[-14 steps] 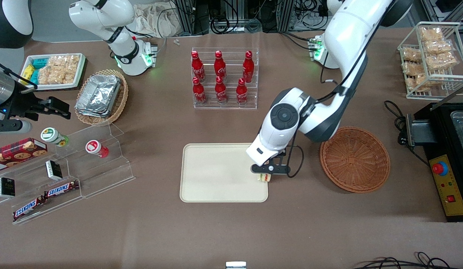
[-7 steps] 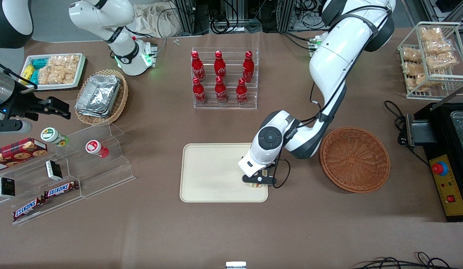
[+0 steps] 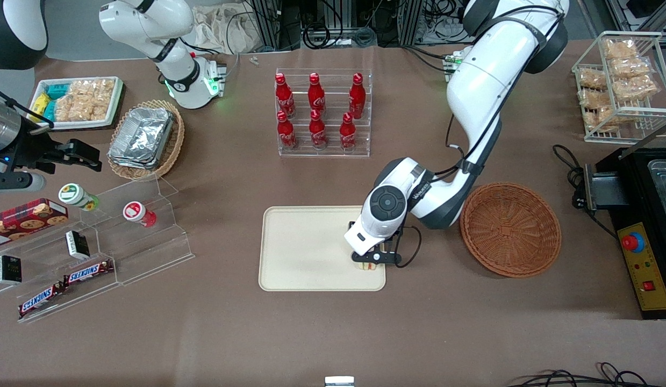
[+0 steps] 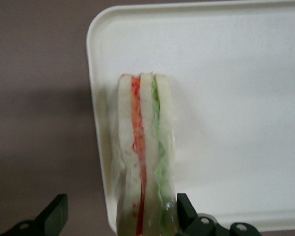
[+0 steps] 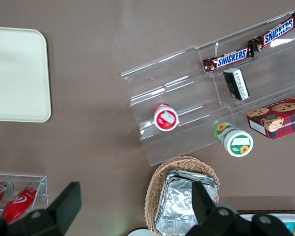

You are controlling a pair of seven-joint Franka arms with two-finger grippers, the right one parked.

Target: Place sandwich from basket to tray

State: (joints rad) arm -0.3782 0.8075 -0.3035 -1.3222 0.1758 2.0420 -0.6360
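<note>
Sandwich (image 4: 145,152) standing on edge in tray (image 3: 306,252) near basket-side rim, gripper (image 3: 371,262) over it w/ fingers spread wide, round wicker basket (image 3: 510,228) beside tray

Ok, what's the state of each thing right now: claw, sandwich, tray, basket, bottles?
claw: open, low over the tray corner toward the basket, straddling the sandwich.
sandwich: standing on edge on the tray, close to its rim.
tray: flat on the table, holding only the sandwich.
basket: upright, nothing in it.
cola bottles: six, upright, capped.
</note>
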